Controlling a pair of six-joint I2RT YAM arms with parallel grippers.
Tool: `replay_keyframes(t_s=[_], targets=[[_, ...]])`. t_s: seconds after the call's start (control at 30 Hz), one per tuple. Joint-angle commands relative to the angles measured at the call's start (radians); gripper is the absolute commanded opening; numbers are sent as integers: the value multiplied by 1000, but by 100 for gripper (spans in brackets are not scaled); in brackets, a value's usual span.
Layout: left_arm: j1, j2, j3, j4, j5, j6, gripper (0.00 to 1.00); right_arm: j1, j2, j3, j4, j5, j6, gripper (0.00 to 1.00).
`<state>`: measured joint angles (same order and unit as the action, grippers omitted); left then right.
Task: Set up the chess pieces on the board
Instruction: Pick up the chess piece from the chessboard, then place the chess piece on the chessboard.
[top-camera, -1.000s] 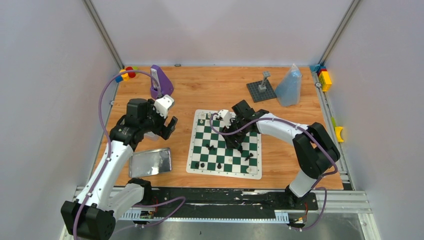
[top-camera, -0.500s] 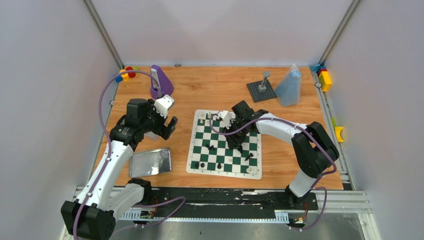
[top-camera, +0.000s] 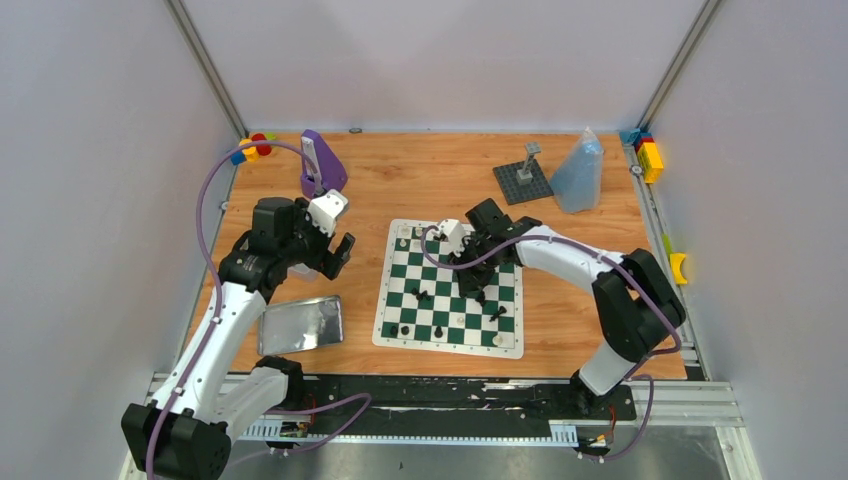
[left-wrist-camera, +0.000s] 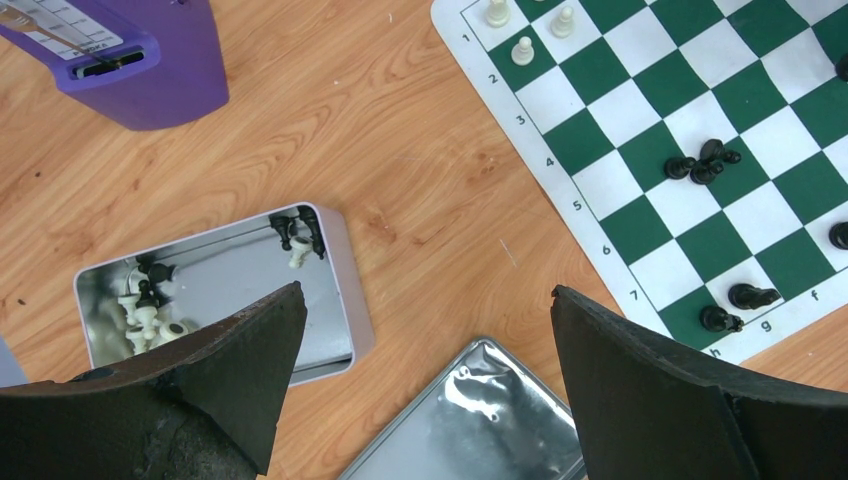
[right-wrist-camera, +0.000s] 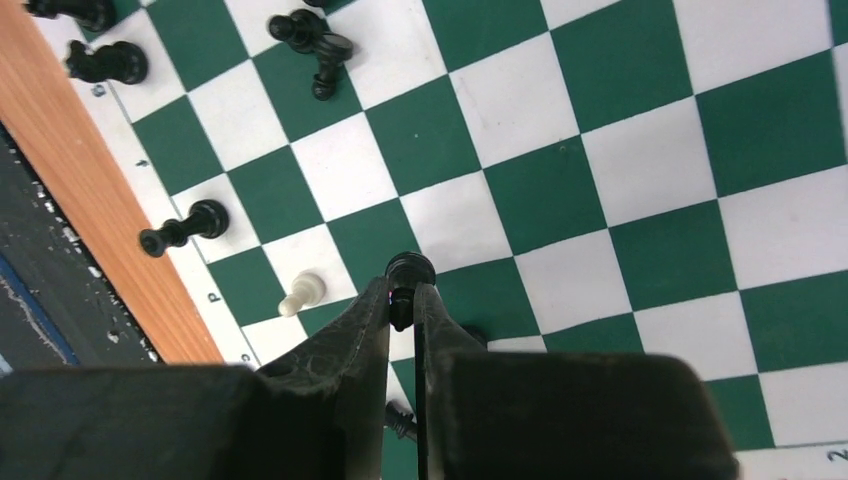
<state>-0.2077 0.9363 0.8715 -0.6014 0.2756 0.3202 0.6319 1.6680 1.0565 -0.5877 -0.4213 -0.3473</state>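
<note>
A purple metronome (top-camera: 322, 165) stands at the back left of the wooden bench (top-camera: 430, 180), with coloured blocks (top-camera: 252, 147) in the corner behind it. Nearer the front left lies an open tin (left-wrist-camera: 348, 300), its shiny lid (top-camera: 300, 324) just beside it. At the back right sit a dark grey baseplate (top-camera: 522, 184) with a post and a blue bag (top-camera: 578, 172). More blocks (top-camera: 648, 152) lie on the right rail.

Plain pale grey walls (top-camera: 430, 60) close the top, left and right of the overhead view, with slanting aluminium posts (top-camera: 205, 65) in the upper corners. An orange wood-grain tabletop (top-camera: 420, 180) fills the centre. An aluminium rail (top-camera: 690, 408) crosses the bottom. The light is soft and even.
</note>
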Motion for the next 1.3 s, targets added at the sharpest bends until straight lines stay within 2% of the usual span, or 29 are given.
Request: replay_keyframes(t_s=[0.0, 0.23, 0.37, 0.53, 0.83, 1.27], targets=[[7, -18, -3, 32, 7, 3, 100, 28, -123, 22, -25, -37, -44, 0], [7, -21, -2, 32, -1, -1, 100, 132, -212, -51, -55, -30, -125, 0], [7, -13, 9, 30, -18, -15, 100, 210, -211, -36, -51, -23, -136, 0], [6, 0, 22, 18, -52, -32, 100, 297, -148, 31, -50, 2, -147, 0], [8, 1, 21, 25, -97, -39, 100, 381, -8, 128, -44, 19, -157, 0], [8, -4, 14, 28, -96, -35, 100, 417, 100, 145, 6, 52, -153, 0]])
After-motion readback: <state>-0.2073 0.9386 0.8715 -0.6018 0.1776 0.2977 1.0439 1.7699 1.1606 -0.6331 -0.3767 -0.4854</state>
